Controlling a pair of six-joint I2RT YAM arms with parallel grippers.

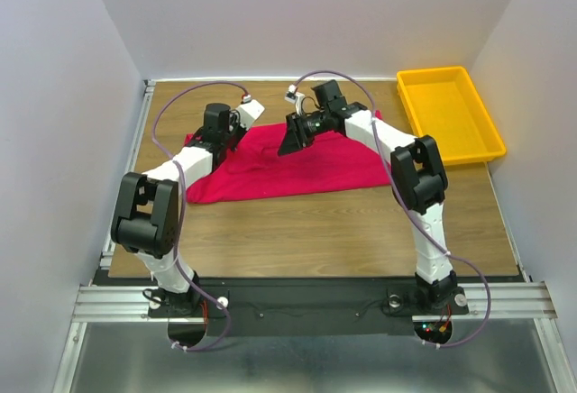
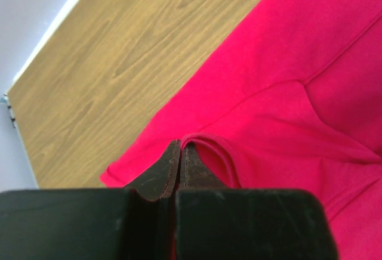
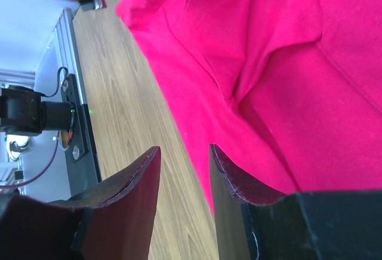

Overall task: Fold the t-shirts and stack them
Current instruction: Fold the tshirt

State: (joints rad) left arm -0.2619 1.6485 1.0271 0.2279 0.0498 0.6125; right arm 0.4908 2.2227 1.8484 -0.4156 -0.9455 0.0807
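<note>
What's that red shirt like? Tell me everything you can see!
The shirt is plain crimson, soft like cotton, and much bigger than the grippers. It lies rumpled and partly folded on the wooden table, toward the far side, with creases, seams and a hem showing. The left gripper is shut on a fold near its left end. The right gripper is open, its fingers straddling another edge; whether they touch the cloth is unclear.

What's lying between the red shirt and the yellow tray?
Between t-shirt and tray, the top view shows only bare table; the right arm crosses above that gap.
</note>
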